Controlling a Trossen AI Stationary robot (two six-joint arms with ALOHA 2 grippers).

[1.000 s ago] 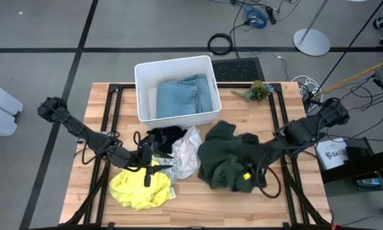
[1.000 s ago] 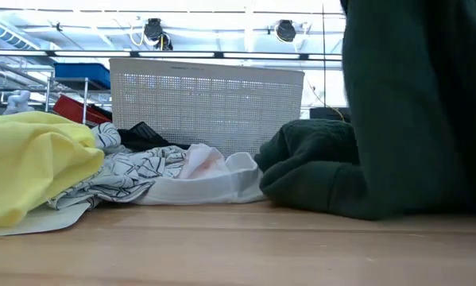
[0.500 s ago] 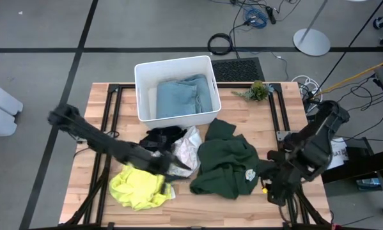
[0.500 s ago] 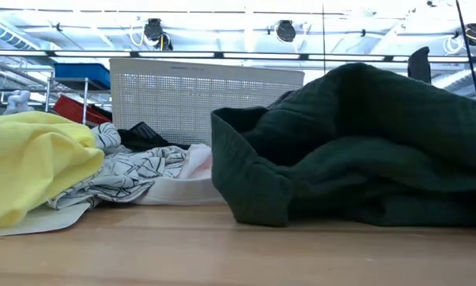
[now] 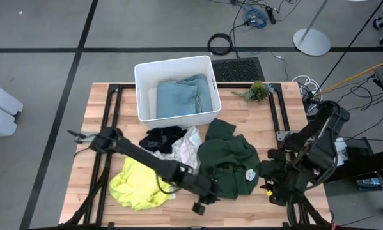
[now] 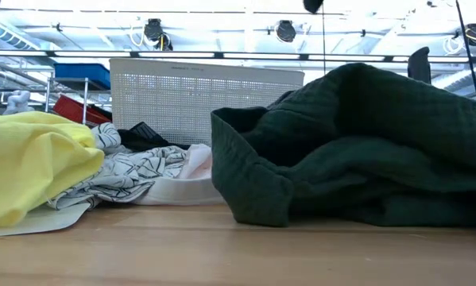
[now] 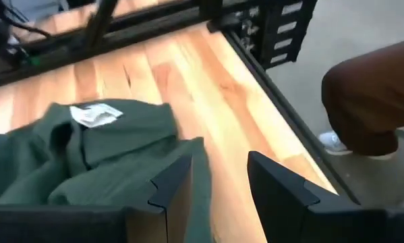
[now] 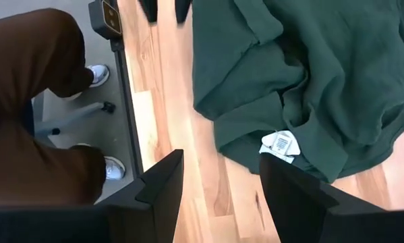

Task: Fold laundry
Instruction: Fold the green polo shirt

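The light wooden slatted table [image 5: 114,115] carries a white rectangular plastic bin [image 5: 142,76] at its far edge, with a folded light blue garment [image 5: 187,96] inside. Nearer than the bin lie the crumpled dark green garment [image 5: 226,160], bright yellow garment [image 5: 137,185], white grey-patterned garment [image 5: 186,150] and black garment [image 5: 162,136]. The left gripper [image 5: 199,206], arm stretched low, hovers open and empty at the green garment's near edge. The right gripper [image 5: 272,191], arm bent, is open and empty beside it.

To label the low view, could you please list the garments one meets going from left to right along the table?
Yellow garment → white patterned garment → dark green garment.
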